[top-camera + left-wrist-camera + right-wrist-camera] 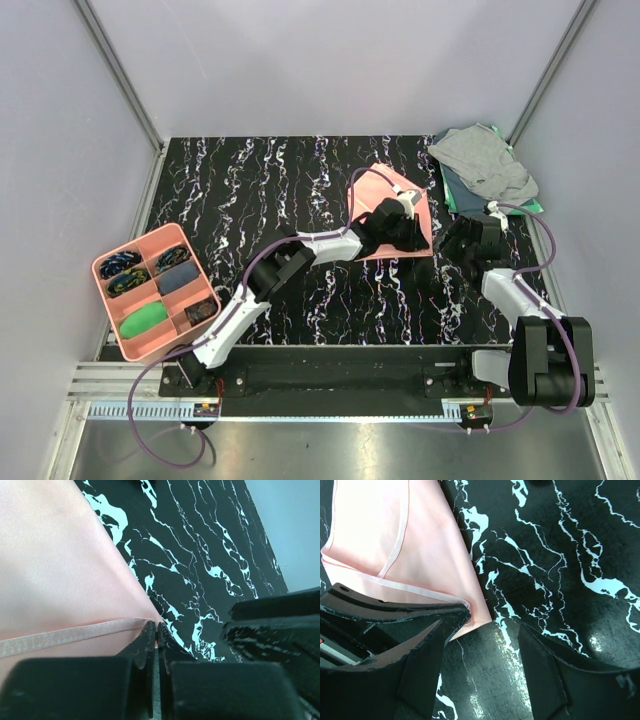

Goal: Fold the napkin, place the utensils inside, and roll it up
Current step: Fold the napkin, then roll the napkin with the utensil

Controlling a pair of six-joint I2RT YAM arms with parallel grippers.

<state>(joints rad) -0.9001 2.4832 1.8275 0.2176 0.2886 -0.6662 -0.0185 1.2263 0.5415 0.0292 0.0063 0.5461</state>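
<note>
Left hand (156,632) clamped on the napkin (55,570) corner hem, right hand (482,630) apart just beside that corner: carry the fold edge-to-edge, cloth taut.

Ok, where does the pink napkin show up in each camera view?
Top external: napkin right of centre, partly under the left tool.
Left wrist: fills the left side, its hem corner meeting the tool.
Right wrist: upper left.
Shared landmark: the black, white-veined tabletop beside it.
</note>
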